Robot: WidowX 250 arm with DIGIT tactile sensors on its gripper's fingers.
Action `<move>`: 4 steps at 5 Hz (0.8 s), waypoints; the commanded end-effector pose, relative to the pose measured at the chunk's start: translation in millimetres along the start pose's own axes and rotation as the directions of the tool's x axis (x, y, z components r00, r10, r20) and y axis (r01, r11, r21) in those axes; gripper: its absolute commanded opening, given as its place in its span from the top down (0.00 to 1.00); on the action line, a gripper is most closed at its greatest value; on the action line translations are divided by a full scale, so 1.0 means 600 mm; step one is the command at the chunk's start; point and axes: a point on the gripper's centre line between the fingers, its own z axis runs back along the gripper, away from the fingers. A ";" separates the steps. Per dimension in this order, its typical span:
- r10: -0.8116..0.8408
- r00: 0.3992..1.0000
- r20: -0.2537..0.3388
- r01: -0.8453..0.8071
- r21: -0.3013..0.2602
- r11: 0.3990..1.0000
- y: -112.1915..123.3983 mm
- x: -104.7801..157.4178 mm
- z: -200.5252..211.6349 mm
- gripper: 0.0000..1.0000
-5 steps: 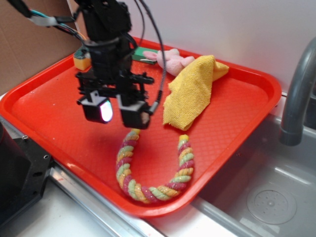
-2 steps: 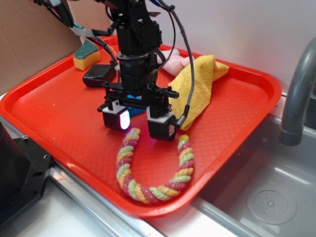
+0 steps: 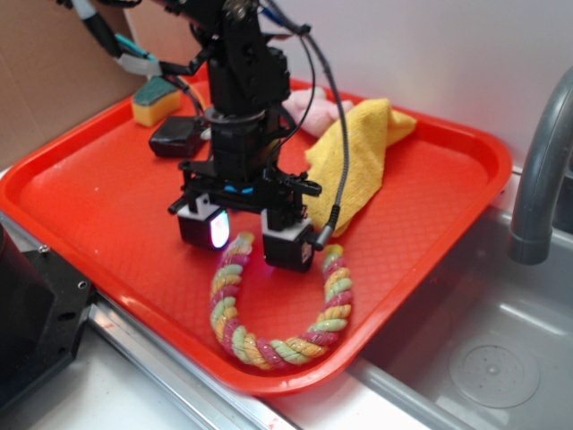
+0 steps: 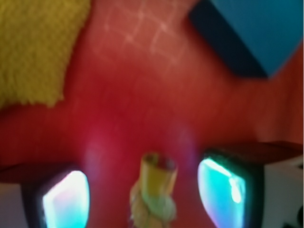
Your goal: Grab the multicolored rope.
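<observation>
Pincer (image 3: pixel 243 243) lower and nearer than second ago, now straddling one end of multicolored rope (image 3: pixel 270 338). Jaws apart, rope end (image 4: pixel 155 190) between glowing pads (image 4: pixel 219 190), untouched. Rest of rope curves in U on red tray (image 3: pixel 81 210) below pincer, toward near rim. Yellow cloth (image 3: pixel 356 161) just behind and right of pincer. Sponge (image 3: pixel 154 100) and black block (image 3: pixel 176 136) behind left.

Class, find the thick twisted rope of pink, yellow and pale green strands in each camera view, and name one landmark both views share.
Exterior: the multicolored rope lies in a U on the red tray near its front edge, one end between the open gripper fingers.
Wrist: one rope end shows at bottom centre, between the two fingers.
Shared landmark: the yellow cloth, upper left in the wrist view.
</observation>
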 end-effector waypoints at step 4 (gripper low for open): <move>0.103 0.992 0.067 -0.101 -0.033 0.994 -0.004 -0.036 -0.042 1.00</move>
